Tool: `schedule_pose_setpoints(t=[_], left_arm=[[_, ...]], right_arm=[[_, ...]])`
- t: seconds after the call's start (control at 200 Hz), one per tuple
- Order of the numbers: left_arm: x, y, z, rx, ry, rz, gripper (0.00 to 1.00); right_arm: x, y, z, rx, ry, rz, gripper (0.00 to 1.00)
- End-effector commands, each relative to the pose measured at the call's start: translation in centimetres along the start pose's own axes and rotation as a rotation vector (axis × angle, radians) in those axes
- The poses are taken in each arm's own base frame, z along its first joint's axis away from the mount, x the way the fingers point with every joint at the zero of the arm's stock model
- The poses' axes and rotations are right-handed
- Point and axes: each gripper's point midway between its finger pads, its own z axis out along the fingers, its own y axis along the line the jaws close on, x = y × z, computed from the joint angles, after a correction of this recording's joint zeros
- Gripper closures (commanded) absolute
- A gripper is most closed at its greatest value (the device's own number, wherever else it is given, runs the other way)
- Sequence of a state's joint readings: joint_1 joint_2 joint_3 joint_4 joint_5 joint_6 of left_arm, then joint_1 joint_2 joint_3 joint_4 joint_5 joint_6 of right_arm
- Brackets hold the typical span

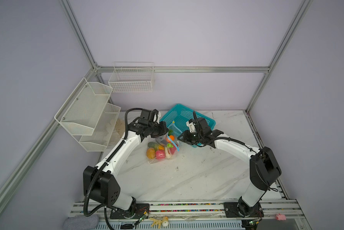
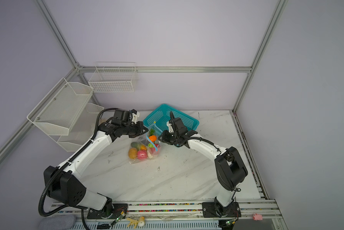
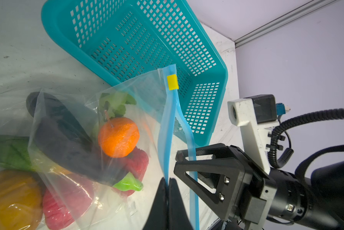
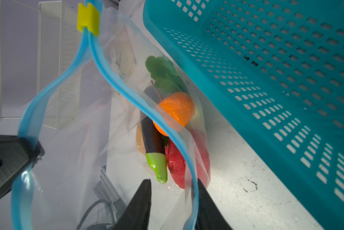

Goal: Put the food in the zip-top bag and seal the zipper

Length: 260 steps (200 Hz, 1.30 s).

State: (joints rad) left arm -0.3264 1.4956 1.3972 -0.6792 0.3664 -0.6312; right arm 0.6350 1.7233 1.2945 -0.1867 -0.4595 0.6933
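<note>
On the worktop [image 1: 197, 175], beside the teal basket [image 1: 168, 117], the zip-top bag [image 1: 172, 129] holds the food [image 1: 160, 154]; the left gripper [image 3: 168, 180] pinches one zipper [image 3: 166, 129] lip; the right gripper [image 4: 173, 181] stands part-open astride the other lip. If it closes off-line, that lip may slip out and the mouth sag.

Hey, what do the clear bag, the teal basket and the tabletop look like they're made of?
Zip-top bag: thin clear plastic film, glossy, creased and see-through.
Teal basket: rigid moulded plastic, smooth, with regular slots.
Tabletop: white, grey-veined like marble; stone or a printed laminate, cannot tell.
</note>
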Motion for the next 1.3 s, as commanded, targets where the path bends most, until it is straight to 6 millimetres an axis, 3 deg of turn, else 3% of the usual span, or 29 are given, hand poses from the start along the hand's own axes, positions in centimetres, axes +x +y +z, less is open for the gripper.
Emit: schedule_pose_setpoints(t=[0.0,0.405,0.445,0.48,0.935,1.295], left_arm=[[-2.9,-3.3,-3.6,0.068,-0.107,0.069,1.00],[-3.3,-3.8,-5.7,0.049,-0.140,0.080,1.00],[-3.4,-3.9,-6.0,0.043,-0.145,0.085,1.00],[-3.5,-4.7,-7.6,0.059,-0.175,0.099,1.00],[-4.5,-6.7,-14.5,0.046,-0.319,0.132,1.00],[-4.3,-7.0,-17.5,0.040,-0.383,0.124,1.00]], right_arm=[[-1.1,2.4,-0.7,-0.073,-0.034,-0.026,0.68],[-2.6,6.0,-2.0,-0.132,-0.065,-0.101,0.93],[-2.7,6.4,-2.1,-0.136,-0.065,-0.110,0.93],[-2.8,6.8,-2.2,-0.139,-0.066,-0.119,0.93],[-4.7,12.6,-3.3,-0.168,-0.069,-0.271,0.94],[-5.9,15.9,-5.2,-0.171,-0.089,-0.357,0.93]])
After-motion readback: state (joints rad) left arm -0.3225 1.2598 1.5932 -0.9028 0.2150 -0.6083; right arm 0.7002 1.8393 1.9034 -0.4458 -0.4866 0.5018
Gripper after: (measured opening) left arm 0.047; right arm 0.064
